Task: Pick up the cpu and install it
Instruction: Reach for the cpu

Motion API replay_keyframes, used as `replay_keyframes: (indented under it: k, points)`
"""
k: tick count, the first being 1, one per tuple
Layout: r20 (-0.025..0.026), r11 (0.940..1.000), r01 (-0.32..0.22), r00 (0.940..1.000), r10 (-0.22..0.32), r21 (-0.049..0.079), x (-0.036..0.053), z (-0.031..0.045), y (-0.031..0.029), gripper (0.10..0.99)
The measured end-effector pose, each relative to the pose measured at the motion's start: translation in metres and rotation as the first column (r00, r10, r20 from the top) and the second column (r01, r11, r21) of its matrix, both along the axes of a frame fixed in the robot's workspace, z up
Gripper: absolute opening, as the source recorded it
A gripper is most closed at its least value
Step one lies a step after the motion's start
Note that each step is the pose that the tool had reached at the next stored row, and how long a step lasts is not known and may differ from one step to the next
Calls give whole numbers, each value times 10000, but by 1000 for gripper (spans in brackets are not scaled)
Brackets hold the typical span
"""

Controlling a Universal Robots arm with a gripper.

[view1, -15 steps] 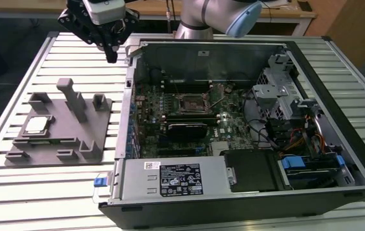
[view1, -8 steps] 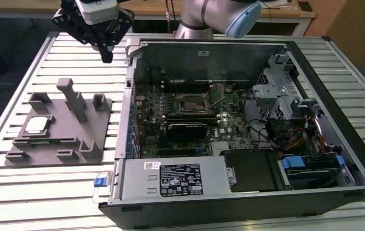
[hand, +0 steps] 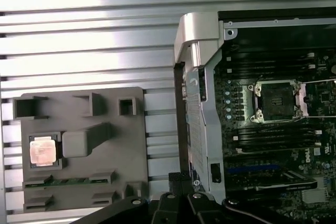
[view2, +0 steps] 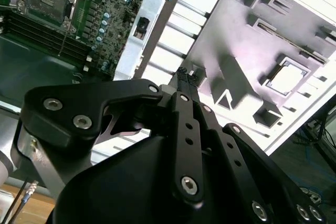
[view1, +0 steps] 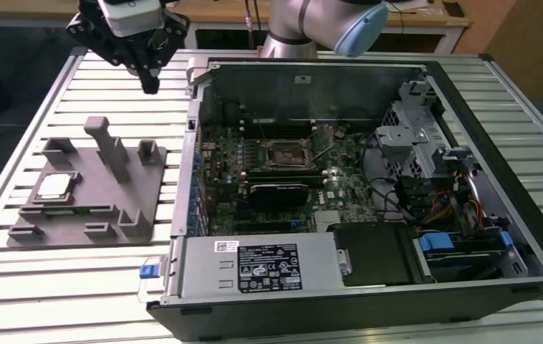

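Hovering over the slatted table, the gripper hangs between the grey holder and the back corner of the open case. Its fingers are pinched together with nothing between them, and they point down. The cpu lies flat in a square recess of the holder, silvery top up, on the exterior view's left of the case and well apart from the gripper. Inside the case, the socket on the green board sits bare, its metal frame around it.
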State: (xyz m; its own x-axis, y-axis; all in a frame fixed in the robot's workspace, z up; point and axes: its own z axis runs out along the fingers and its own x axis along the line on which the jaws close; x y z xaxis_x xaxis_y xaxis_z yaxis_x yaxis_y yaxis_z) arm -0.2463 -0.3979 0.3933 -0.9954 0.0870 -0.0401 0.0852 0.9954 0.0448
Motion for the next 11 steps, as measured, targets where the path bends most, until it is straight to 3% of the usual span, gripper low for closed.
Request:
replay_keyframes:
  k: [11]
  points:
    - [0, 10000, 17, 10000, -17, 0, -133, 0, 0, 106]
